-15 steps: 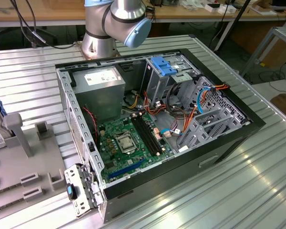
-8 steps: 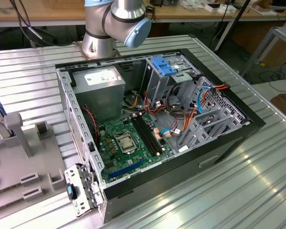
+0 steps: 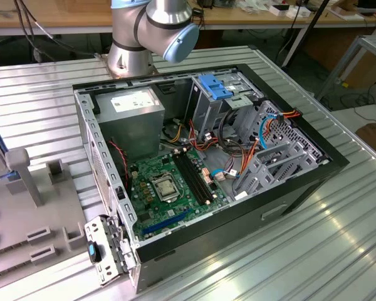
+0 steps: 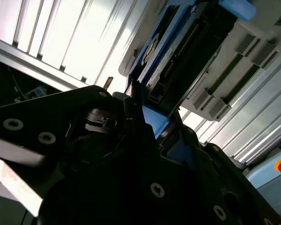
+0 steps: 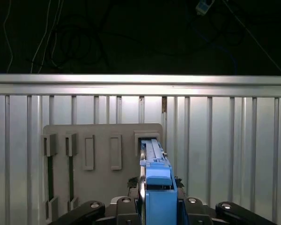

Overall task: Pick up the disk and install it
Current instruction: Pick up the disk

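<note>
Clamped on the disk [image 5: 158,180] by its blue frame: gripper [image 5: 159,206] drawn narrow, jaws against both flat sides, judging from both wrist views. Not lifted yet, by the look of it: stood on edge, far end seated in the outermost slot of the grey rack [image 5: 103,140]. Lies dead ahead of the gripper, long axis running straight away along the line of reach; no sideways offset or tilt noted. Grey rack low at the exterior view's left on the ribbed metal table [image 3: 313,251], well apart from the drive cage [image 3: 216,88] inside the open computer case [image 3: 194,241], mid-frame.
</note>
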Robot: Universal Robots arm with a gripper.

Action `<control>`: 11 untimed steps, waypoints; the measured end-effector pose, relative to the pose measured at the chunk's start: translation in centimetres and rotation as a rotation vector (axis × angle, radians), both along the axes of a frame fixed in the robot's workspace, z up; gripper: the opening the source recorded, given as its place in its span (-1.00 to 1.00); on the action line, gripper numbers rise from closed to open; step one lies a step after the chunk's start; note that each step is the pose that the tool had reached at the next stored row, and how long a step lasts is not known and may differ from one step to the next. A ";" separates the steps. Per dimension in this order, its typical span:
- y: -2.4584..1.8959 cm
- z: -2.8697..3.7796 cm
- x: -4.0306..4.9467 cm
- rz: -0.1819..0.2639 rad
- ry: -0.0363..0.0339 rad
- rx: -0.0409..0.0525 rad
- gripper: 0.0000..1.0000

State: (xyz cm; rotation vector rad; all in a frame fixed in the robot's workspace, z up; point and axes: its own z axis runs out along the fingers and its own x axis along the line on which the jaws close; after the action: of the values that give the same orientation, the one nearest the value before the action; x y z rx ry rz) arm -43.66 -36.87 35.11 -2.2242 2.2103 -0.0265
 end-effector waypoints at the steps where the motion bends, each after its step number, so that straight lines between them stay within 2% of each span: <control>1: 0.00 0.36 0.00 0.000 0.0000 0.0000 -0.25; 6: 0.00 2.17 0.00 0.000 -0.0001 0.0001 -0.25; 8: 0.00 2.64 0.00 0.000 0.0000 0.0000 -0.25; 11: 0.00 4.18 0.00 0.000 -0.0001 0.0001 -0.25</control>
State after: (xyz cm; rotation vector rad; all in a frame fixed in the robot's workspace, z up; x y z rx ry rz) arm -43.67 -36.87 39.29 -2.2241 2.2103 -0.0265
